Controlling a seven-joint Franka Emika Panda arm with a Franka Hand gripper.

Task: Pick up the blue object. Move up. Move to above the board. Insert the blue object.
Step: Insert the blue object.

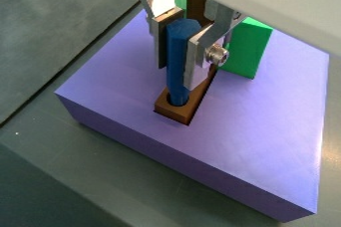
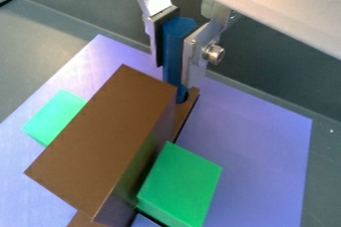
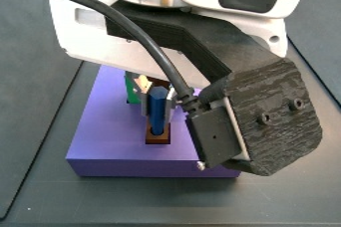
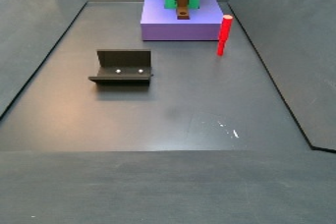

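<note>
The gripper [image 1: 184, 34] hangs over the lavender slab [image 1: 120, 87], its two silver fingers [image 1: 206, 52] clamped on the upper part of the blue peg [image 1: 177, 60]. The peg stands upright, and its lower end meets the end of the brown board [image 1: 178, 105] where the hole should be; how deep it sits cannot be told. In a wrist view the peg's tip [image 2: 180, 94] touches the narrow end of the board [image 2: 114, 136], with green blocks [image 2: 178, 181] on either side.

The insertion step seems to be in hand. Doing it well likely calls for keeping the peg vertical, pushing straight down without sideways drift, and opening the fingers only once the peg is seated.

A green block [image 1: 244, 47] sits just beside the fingers and could be brushed if the gripper shifts sideways. In a side view the red peg [image 4: 225, 34] stands upright on the floor beside the slab [image 4: 164, 22], and the fixture [image 4: 122, 67] rests well apart; neither blocks the descent.
</note>
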